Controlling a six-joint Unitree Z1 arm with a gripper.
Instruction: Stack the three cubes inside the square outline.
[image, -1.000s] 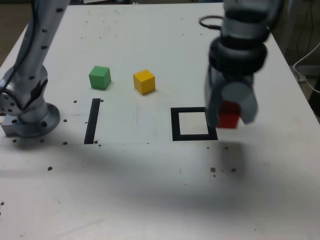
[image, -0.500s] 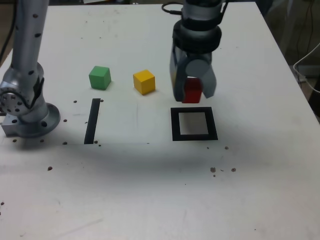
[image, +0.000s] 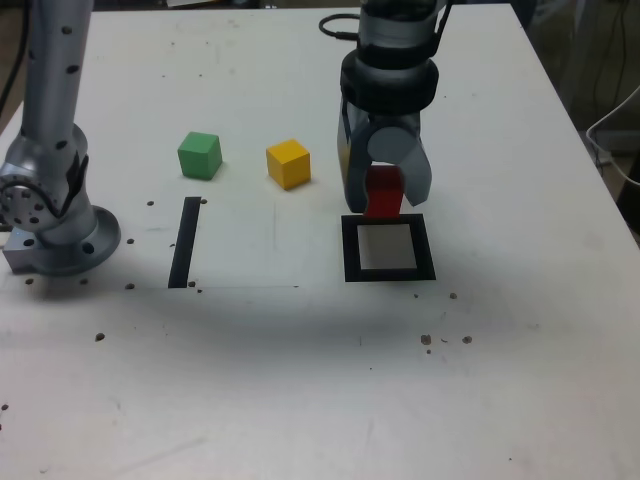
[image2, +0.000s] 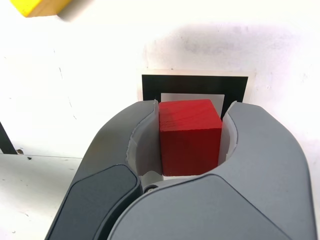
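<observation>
Three cubes show on the white table (image: 500, 380): the red cube (image: 383, 192) is clamped between the grey fingers of the end effector (image: 385, 196), while the green cube (image: 199, 155) and the yellow cube (image: 288, 163) sit apart from each other on the table farther to the exterior view's left, the yellow one nearer the arm's tool. In the exterior view the end effector points down with the red cube at the far edge of the square outline (image: 388, 249), whose white centre is uncovered; the cube is held above the table. The wrist view shows the red cube (image2: 190, 136) gripped on two opposite faces by the pale inner pads (image2: 145, 145) (one pad on each side), with the square outline (image2: 194, 85) directly behind it and a corner of the yellow cube (image2: 40, 6) at the picture's edge. A straight black tape strip (image: 185, 242) lies near the green cube, between it and the near edge, and the arm's round base (image: 60, 235) stands at the exterior view's left.
</observation>
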